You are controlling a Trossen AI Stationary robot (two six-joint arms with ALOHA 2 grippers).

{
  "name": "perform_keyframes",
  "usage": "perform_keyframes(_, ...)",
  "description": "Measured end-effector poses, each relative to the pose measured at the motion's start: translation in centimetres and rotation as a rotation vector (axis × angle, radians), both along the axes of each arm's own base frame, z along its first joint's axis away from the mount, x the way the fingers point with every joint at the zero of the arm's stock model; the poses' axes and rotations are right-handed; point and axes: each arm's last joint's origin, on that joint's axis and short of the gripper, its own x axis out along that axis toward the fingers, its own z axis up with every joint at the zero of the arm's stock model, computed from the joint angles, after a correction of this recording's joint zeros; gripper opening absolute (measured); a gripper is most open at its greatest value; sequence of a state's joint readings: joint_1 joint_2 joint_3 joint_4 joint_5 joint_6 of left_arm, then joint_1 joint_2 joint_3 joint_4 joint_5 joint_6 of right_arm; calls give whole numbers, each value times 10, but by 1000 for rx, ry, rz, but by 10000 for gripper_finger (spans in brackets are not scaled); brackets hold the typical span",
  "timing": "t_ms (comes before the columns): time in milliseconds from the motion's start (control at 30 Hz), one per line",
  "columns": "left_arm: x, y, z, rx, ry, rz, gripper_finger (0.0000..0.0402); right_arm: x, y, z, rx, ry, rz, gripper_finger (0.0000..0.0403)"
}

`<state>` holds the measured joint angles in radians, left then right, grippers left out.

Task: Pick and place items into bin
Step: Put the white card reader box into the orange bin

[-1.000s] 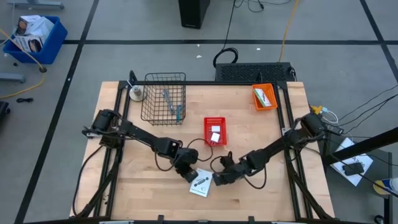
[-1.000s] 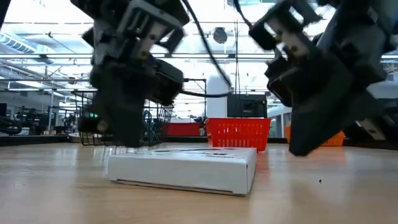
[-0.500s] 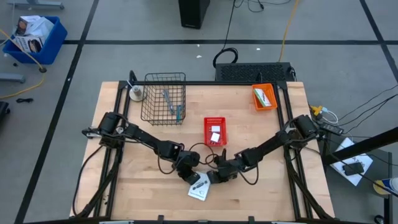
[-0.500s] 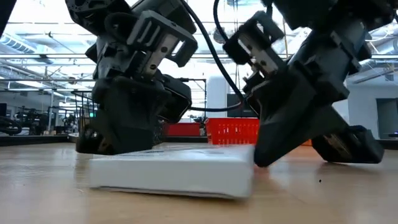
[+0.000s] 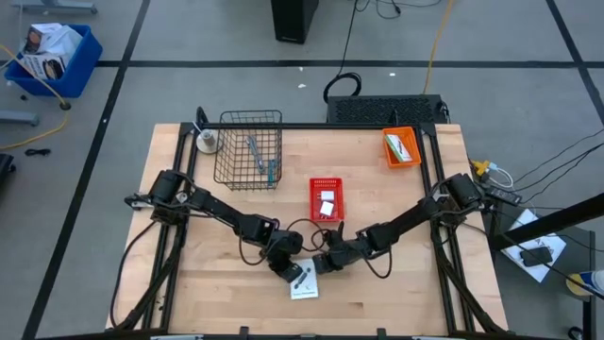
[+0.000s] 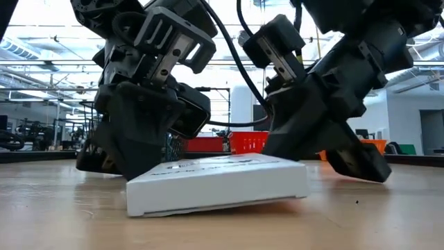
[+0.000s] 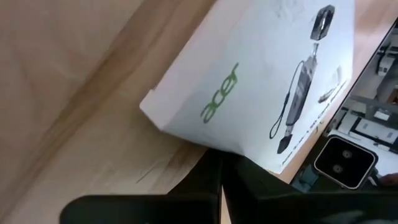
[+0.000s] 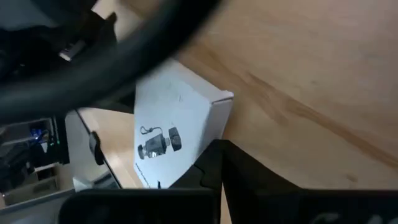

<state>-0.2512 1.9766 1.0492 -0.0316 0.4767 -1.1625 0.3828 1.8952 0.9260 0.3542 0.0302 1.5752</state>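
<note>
A flat white printed box (image 5: 305, 284) lies on the wooden table near its front edge, between my two grippers. In the low view the box (image 6: 218, 182) is tilted, its left lower edge on the table and its right end raised. My left gripper (image 5: 291, 271) is shut at the box's far-left side. My right gripper (image 5: 324, 265) is shut at its right side. A teal stick (image 5: 271, 170) and a grey tool (image 5: 253, 151) lie in the wire basket (image 5: 226, 161). Small white blocks (image 5: 327, 205) sit in the red bin (image 5: 327, 184). My left gripper meets the box's edge (image 7: 205, 146) near a corner with its shut fingertips (image 7: 219, 168), slanting down from the table's left. Whether they press on it or only touch it, I cannot tell. My right gripper has its shut fingertips (image 8: 217, 152) against the box's side wall (image 8: 217, 121) close to a corner, slanting down from the table's right. That end of the box stands off the table.
An orange bin (image 5: 401, 148) with a packet stands at the far right. A white round object (image 5: 206, 142) sits left of the wire basket. Cables from both arms loop over the table just behind the box.
My right gripper has gone toward the table's left until it reached the box. My left gripper has sunk a little at the box's other side. The box has turned on the table, and its right end has come up off the wood while its left edge stays down.
</note>
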Motion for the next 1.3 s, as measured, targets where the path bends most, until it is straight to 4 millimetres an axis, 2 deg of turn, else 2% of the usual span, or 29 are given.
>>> perform_keyframes(167,0,0,0,-2,-4,-17,3,0,1,7,-33,-43,22,0)
perform_keyframes(500,3,1,1,13,-32,13,15,6,4,32,1,-178,55,0)
perform_keyframes(667,10,6,5,11,-90,51,4,4,2,25,9,-126,32,0)
perform_keyframes(867,16,10,9,-54,-122,88,22,1,2,22,-5,-90,40,0)
perform_keyframes(1000,17,10,11,-75,-146,77,10,1,3,22,-8,-86,64,0)
perform_keyframes(1167,18,7,13,-99,-165,44,9,-14,25,33,51,-63,196,0)
perform_keyframes(1300,18,5,15,-97,-191,18,13,-28,45,30,26,-28,277,0)
